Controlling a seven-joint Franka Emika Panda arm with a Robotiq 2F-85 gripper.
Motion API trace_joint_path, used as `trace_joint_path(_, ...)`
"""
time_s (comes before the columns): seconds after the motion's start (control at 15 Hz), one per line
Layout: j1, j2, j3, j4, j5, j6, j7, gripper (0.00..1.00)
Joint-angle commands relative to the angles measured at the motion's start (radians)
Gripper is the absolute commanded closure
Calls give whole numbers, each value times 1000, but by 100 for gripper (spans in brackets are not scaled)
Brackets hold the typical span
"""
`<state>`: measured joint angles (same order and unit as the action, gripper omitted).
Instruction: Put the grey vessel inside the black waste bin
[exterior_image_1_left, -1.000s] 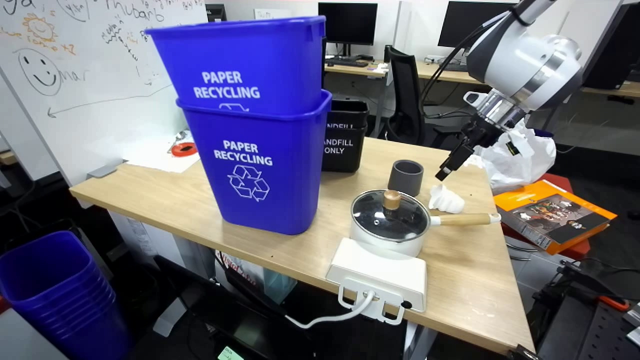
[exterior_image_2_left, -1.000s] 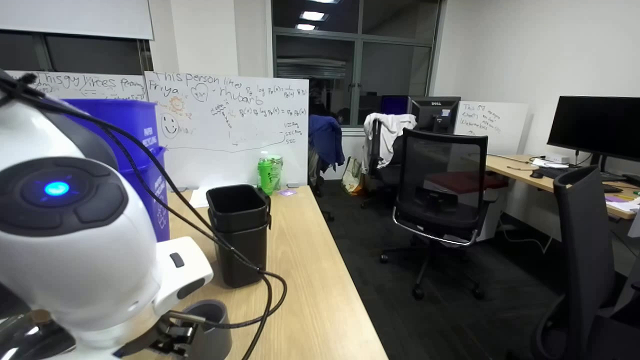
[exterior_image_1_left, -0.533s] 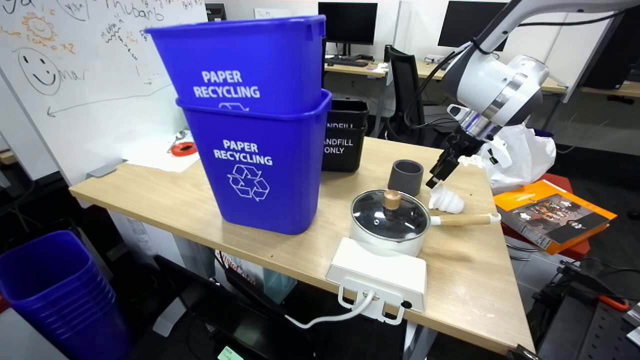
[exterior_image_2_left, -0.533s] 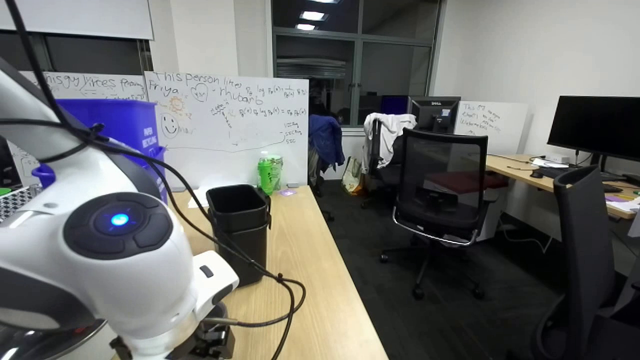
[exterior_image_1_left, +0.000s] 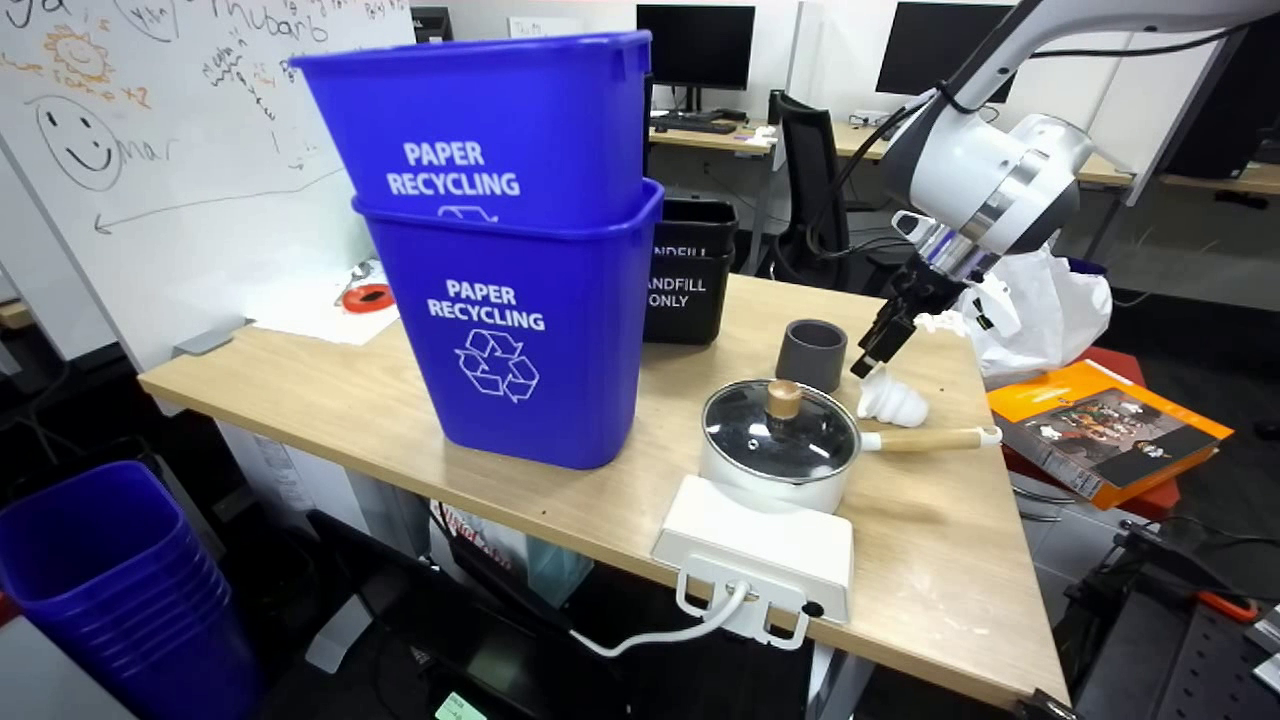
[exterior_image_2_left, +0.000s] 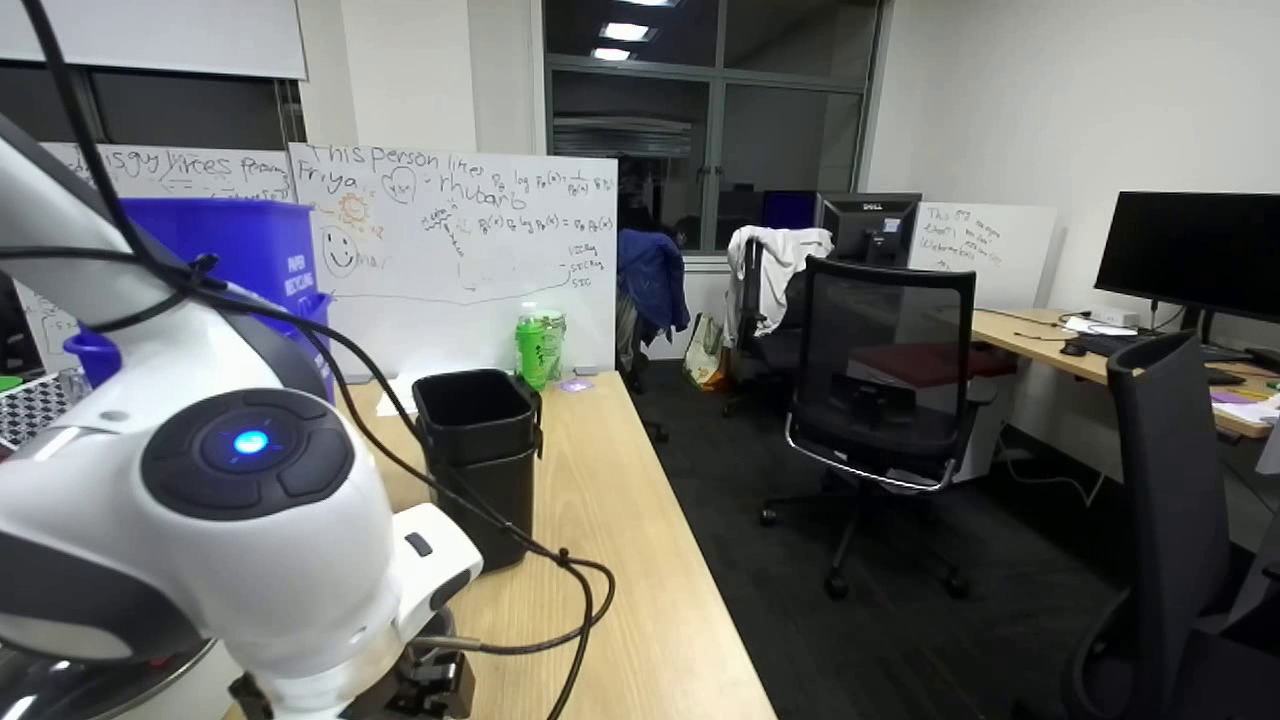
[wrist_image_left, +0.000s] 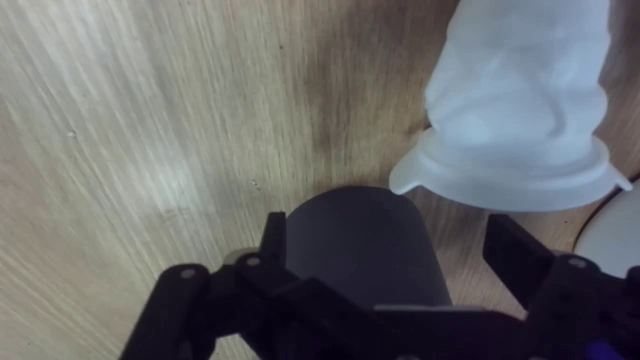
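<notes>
The grey vessel (exterior_image_1_left: 812, 356) stands upright on the table, a small dark grey cylinder. In an exterior view (exterior_image_2_left: 442, 622) it is mostly hidden behind the arm. My gripper (exterior_image_1_left: 866, 368) is tilted down just beside it. In the wrist view the gripper (wrist_image_left: 386, 222) is open, and the vessel's side (wrist_image_left: 357, 240) shows between the fingers, nearer the left finger; contact cannot be told. The black waste bin (exterior_image_1_left: 688, 305) with white lettering stands behind the vessel, partly hidden by the blue bins. Its open top shows in an exterior view (exterior_image_2_left: 480, 440); two black bins are stacked.
A white ribbed object (exterior_image_1_left: 893, 399) lies right by the gripper tips, also in the wrist view (wrist_image_left: 515, 110). A lidded white pan (exterior_image_1_left: 775, 485) with wooden handle (exterior_image_1_left: 925, 439) stands in front. Tall stacked blue bins (exterior_image_1_left: 500, 330) stand left. Arm cables (exterior_image_2_left: 470, 500) hang before the black bin.
My arm has moved in beside the grey vessel, leftward and slightly down where the pan shows. It has barely moved in the last half second. The vessel and bins have not moved.
</notes>
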<state>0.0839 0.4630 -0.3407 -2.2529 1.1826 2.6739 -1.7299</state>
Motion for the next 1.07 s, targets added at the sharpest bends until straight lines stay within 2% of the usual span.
trace_joint_path(0.0,0,0,0,0,0,0,0,0)
trace_joint_path(0.4,13,-15,-23,18,-72,2,65,0)
trace_joint_path(0.73,5,-36,-14,80,-51,20,60,0)
trace_joint_path(1.0,-13,-26,17,100,36,41,-3,0)
